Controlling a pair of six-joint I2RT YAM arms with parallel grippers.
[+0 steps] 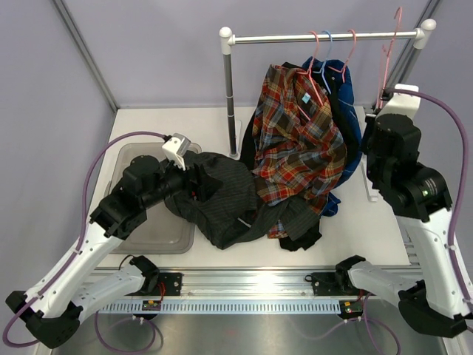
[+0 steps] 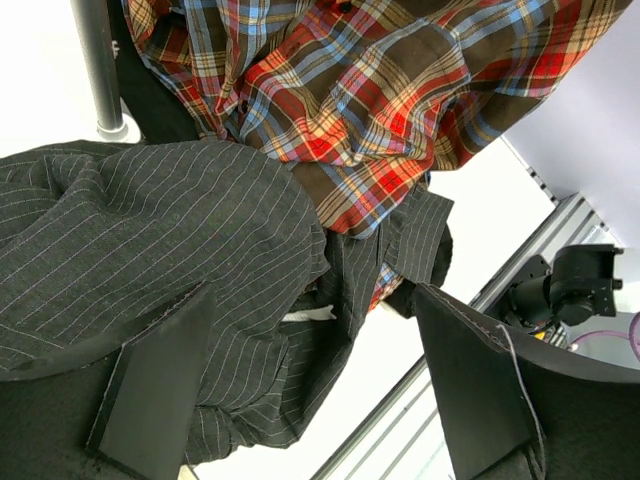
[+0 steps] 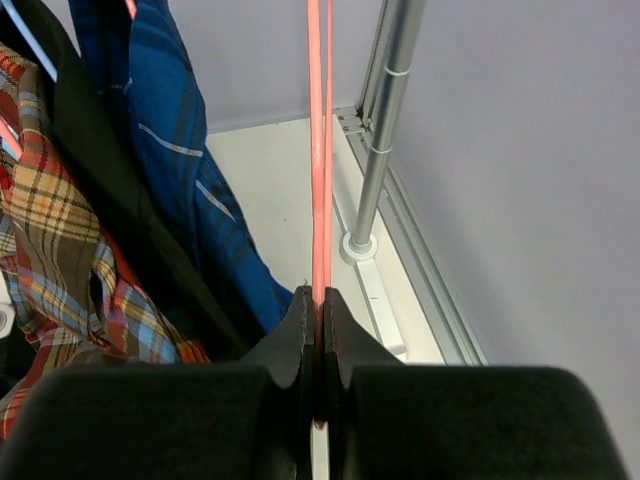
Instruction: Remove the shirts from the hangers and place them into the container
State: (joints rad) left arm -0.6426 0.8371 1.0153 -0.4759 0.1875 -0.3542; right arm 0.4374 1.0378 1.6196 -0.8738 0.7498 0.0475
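Left claw [image 2: 310, 300] is spread wide with nothing in it. The charcoal pinstriped shirt [image 2: 150, 230] is bunched up right in front of and below its fingertips, off any hanger and mostly on the table. Can't tell if the fingers [image 2: 150, 390] actually touch the cloth. The grey tub [image 1: 166, 229] is behind that claw, under the arm, and the pinstriped heap sits right at the tub's edge, though I can't say whether any of it hangs over the rim. Past the left claw's tips the red plaid shirt [image 2: 380, 90] droops down from the rail [image 1: 325, 37], with its lower end resting on the pinstriped one. Right claw [image 3: 318, 300] is pinched fully shut on the thin wire of a bare pink hanger [image 3: 318, 150], which runs straight up out of the jaws to the far right end of the rail. Off to that claw's left hang the blue shirt [image 3: 160, 130], then the black shirt [image 3: 95, 180], then the plaid. The stand's post [image 3: 385, 130] is just to its right.
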